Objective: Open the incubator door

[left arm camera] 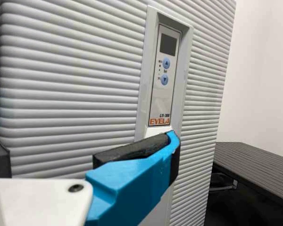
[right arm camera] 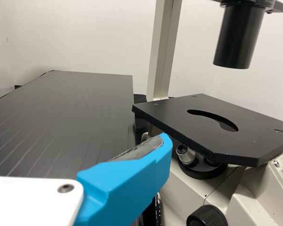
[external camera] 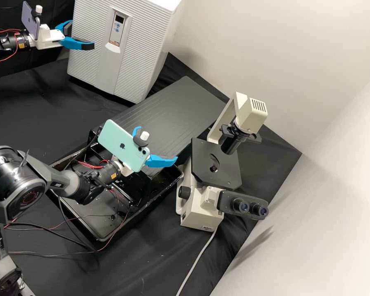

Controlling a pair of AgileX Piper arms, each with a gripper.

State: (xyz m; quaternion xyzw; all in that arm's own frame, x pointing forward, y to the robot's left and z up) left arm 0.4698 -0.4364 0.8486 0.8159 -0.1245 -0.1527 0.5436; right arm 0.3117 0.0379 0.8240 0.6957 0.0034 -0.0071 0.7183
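The incubator (external camera: 131, 53) stands at the back left in the high view, its ribbed white front showing and its door looking closed. My left gripper (external camera: 80, 38) is at the incubator's left side, fingers spread, one of them overlapping the front's left edge; contact cannot be told. In the left wrist view the ribbed door (left arm camera: 70, 89) and control panel (left arm camera: 166, 75) lie beyond my left gripper (left arm camera: 87, 150), with one blue finger below the panel. My right gripper (external camera: 158, 144) is over the black tray beside the microscope, open and holding nothing; the right wrist view shows my right gripper (right arm camera: 125, 174) near the microscope stage.
A beige microscope (external camera: 213, 164) with a black stage stands right of the right gripper. Between it and the incubator lies a dark ribbed board (external camera: 172, 111). Cables cross the black tray (external camera: 129, 222) under the right arm. Pale walls stand behind and at the right.
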